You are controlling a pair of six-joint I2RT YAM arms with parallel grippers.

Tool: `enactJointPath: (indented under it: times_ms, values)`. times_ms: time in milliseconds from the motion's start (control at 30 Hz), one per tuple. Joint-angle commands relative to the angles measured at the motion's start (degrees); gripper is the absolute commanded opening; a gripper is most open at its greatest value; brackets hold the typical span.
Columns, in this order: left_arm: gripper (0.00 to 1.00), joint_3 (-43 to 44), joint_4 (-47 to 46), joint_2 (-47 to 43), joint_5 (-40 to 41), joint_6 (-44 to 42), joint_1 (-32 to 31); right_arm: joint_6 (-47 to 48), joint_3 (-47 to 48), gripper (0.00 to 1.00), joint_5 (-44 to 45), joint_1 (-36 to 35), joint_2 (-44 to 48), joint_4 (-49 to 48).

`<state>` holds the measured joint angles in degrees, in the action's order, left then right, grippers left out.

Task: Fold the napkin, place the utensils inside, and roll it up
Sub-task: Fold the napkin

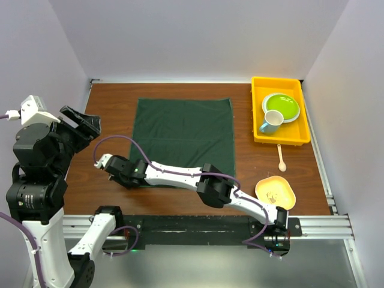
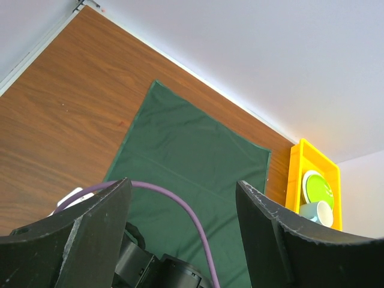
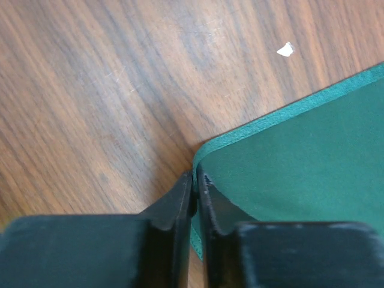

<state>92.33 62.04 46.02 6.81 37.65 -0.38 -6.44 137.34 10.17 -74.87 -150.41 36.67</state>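
Observation:
The dark green napkin [image 1: 183, 135] lies spread flat on the wooden table, also seen in the left wrist view [image 2: 192, 150]. My right arm reaches across to its near-left corner. There the right gripper [image 1: 120, 170] [image 3: 195, 180] is shut on the napkin's hemmed edge [image 3: 300, 156], the corner slightly lifted between the jaws. A pale wooden spoon [image 1: 281, 158] lies on the table just in front of the yellow tray. My left gripper [image 1: 84, 123] [image 2: 183, 204] hangs raised at the left, open and empty, looking down over the napkin.
A yellow tray [image 1: 281, 137] at the back right holds a green plate [image 1: 282, 105] and a blue cup [image 1: 271, 122]. A beige dish [image 1: 276, 192] sits at the near right. The right arm's purple cable [image 2: 180, 207] crosses below the left gripper.

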Motion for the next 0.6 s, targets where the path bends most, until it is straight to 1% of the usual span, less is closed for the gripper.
enactJointPath:
  times_ms: [0, 67, 133, 167, 200, 233, 267, 300, 333, 400, 433, 500, 533, 567]
  values:
    - [0.75, -1.6, -1.5, 0.1, 0.8, -1.6, 0.4, -2.2, 1.5, 0.0, 1.0, 1.3, 4.0, -1.1]
    - [0.75, -2.7, -2.1, -0.1, 0.9, -1.3, 0.4, -4.6, -0.2, 0.0, -0.9, 3.9, 6.8, -1.6]
    - [0.75, -4.3, -3.1, -0.3, 0.9, -1.0, 0.4, -7.3, -2.2, 0.0, -6.2, 6.5, 10.4, -2.4]
    - [0.75, -4.9, -3.3, -0.4, 0.9, -0.8, 0.4, -8.2, -5.0, 0.0, -8.4, 9.7, 12.0, -3.9]
    - [0.75, -5.9, -3.9, -0.4, 0.8, -0.6, 0.4, -9.6, -6.8, 0.0, -9.9, 11.5, 13.2, -4.8]
    - [0.75, -6.5, -4.2, -0.3, 0.7, -0.4, 0.4, -10.4, -8.6, 0.0, -16.7, 13.6, 15.3, -6.8]
    - [0.75, -6.9, -4.5, -0.2, 0.5, -0.3, 0.4, -11.3, -11.2, 0.0, -20.9, 18.2, 15.8, -7.4]
    - [0.75, -7.9, -5.0, -0.1, 0.4, -0.2, 0.4, -13.1, -11.6, 0.0, -23.9, 20.9, 15.8, -7.1]
    - [0.75, -8.3, -5.3, 0.0, 0.2, 0.0, 0.4, -13.9, -13.1, 0.0, -29.4, 26.3, 15.9, -7.2]
    - [0.75, -9.5, -6.1, 0.4, 0.2, 0.1, 0.4, -16.0, -15.4, 0.0, -34.1, 31.9, 15.9, -8.4]
    - [0.75, -10.0, -6.4, 0.6, 0.2, 0.4, 0.4, -16.7, -17.3, 0.0, -38.9, 36.9, 15.8, -10.1]
    - [0.75, -10.6, -7.1, 1.2, 0.1, 0.6, 0.4, -18.5, -17.5, 0.0, -43.7, 42.0, 14.1, -10.7]
    - [0.75, -10.7, -7.3, 1.9, 0.2, 0.7, 0.4, -19.0, -17.1, 0.0, -45.9, 46.3, 13.5, -11.3]
    - [0.75, -10.7, -7.5, 2.2, 0.2, 0.7, 0.4, -19.1, -16.7, 0.0, -48.2, 48.1, 12.2, -11.4]
